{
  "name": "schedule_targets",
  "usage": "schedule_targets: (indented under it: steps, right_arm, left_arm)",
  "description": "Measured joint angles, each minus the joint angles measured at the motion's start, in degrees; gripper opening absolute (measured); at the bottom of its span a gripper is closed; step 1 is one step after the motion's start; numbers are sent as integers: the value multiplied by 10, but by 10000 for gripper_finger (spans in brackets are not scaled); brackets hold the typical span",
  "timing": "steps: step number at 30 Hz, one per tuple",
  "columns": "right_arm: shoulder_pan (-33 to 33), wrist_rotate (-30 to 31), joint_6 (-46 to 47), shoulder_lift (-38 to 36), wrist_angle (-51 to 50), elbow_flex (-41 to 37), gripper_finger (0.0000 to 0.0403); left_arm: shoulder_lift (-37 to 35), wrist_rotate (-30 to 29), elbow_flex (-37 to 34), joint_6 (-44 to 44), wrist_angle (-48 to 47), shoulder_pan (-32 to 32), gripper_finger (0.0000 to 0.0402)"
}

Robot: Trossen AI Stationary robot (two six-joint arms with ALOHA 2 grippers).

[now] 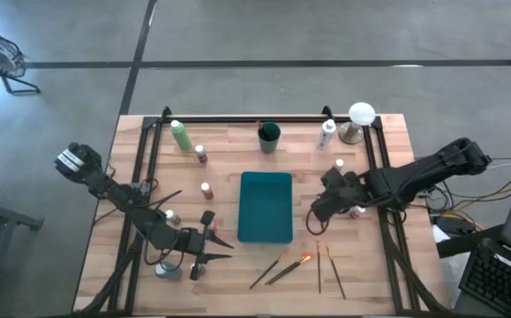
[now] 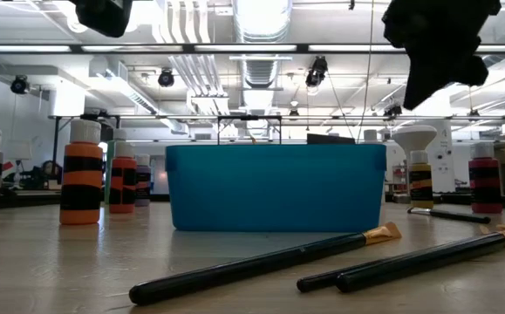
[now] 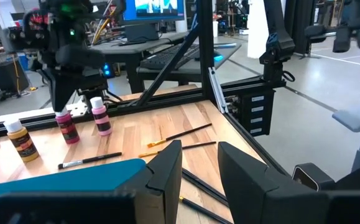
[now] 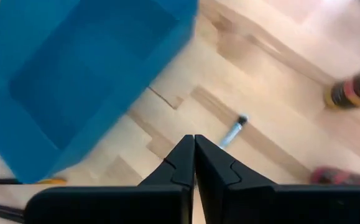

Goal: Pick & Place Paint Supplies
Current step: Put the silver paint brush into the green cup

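Observation:
The paint supplies are spread over the wooden table around a flat teal tray (image 1: pixel 265 206). Small white-capped bottles stand left of it (image 1: pixel 206 190) and right of it (image 1: pixel 358 212), and a light-green bottle (image 1: pixel 180 135) stands at the far left. Several thin brushes (image 1: pixel 277 265) lie near the front edge. My left gripper (image 1: pixel 220 246) hovers open and level at the tray's near left corner, with nothing between its fingers (image 3: pixel 167 168). My right gripper (image 1: pixel 315 212) is shut and slants down just right of the tray. A short brush (image 4: pixel 232 132) lies on the wood beyond its tips (image 4: pixel 194 142).
A dark green cup (image 1: pixel 269 134), a white bottle (image 1: pixel 327 132) and a white-domed object on a metal stand (image 1: pixel 359 119) stand along the far edge. A black frame rail (image 1: pixel 237 119) borders the table. An orange-banded bottle (image 2: pixel 82 174) stands left of the tray.

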Motion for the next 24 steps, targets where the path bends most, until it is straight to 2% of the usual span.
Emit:
schedule_targets:
  steps: [5, 12, 17, 24]
  right_arm:
    - [-13, -5, 38, 21, -70, 0, 8]
    - [-63, -54, 17, 52, -46, 0, 14]
    - [-97, -83, -13, 84, -32, 0, 48]
    - [-136, -93, -38, 136, -31, 0, 115]
  left_arm:
    - [0, 0, 0, 8, 0, 0, 110]
    - [0, 0, 0, 14, 0, 0, 110]
    - [0, 0, 0, 14, 0, 0, 110]
    - [0, 0, 0, 14, 0, 0, 110]
